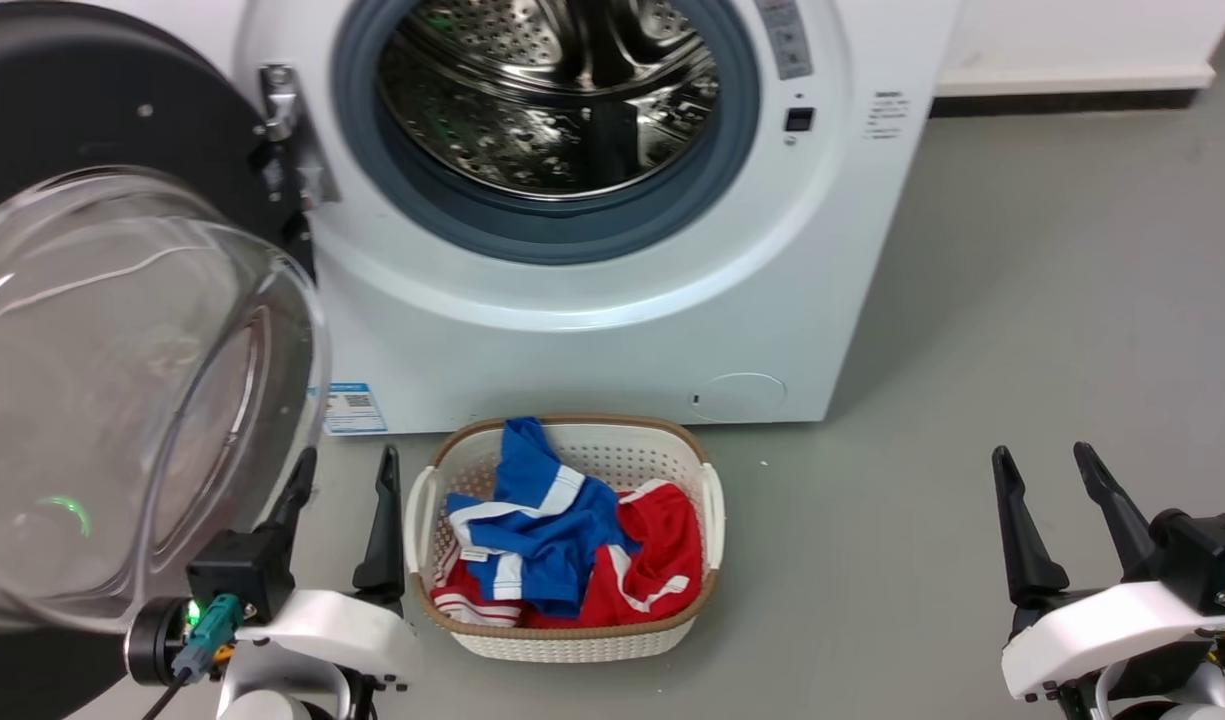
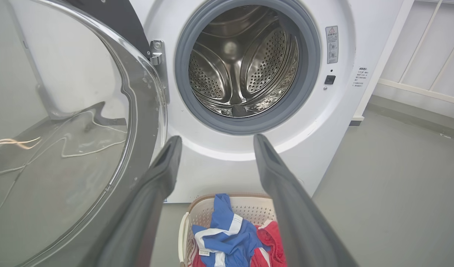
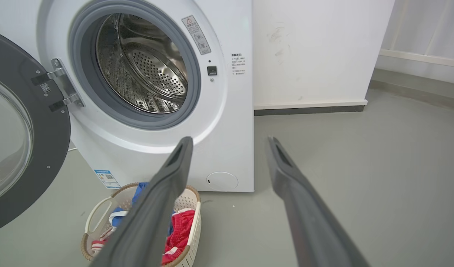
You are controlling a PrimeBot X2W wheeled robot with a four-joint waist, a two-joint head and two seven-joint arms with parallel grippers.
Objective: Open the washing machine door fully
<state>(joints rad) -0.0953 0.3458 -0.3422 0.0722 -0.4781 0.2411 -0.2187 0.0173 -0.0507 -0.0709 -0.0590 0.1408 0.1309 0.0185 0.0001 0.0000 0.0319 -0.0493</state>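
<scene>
The door (image 1: 122, 350) stands swung out on its hinge at the left of the machine (image 1: 592, 330), its glass bowl bulging toward the robot and the drum (image 1: 552, 90) mouth uncovered. The left gripper (image 1: 347, 458) sits low, just right of the bowl's lower edge, its fingers spread apart and holding nothing. Its left finger (image 1: 294, 490) lies right against the outline of the bowl in the head view; whether it touches the glass cannot be told. In the left wrist view that finger crosses the door's rim (image 2: 145, 148), and the gap between the fingers looks at the machine's front below the drum. A basket (image 1: 572, 645) of red and blue clothes (image 1: 562, 530) stands on the floor just right of this gripper. The right gripper (image 1: 1042, 455), also spread and empty, hangs over bare floor well right of the machine, far from the door.
</scene>
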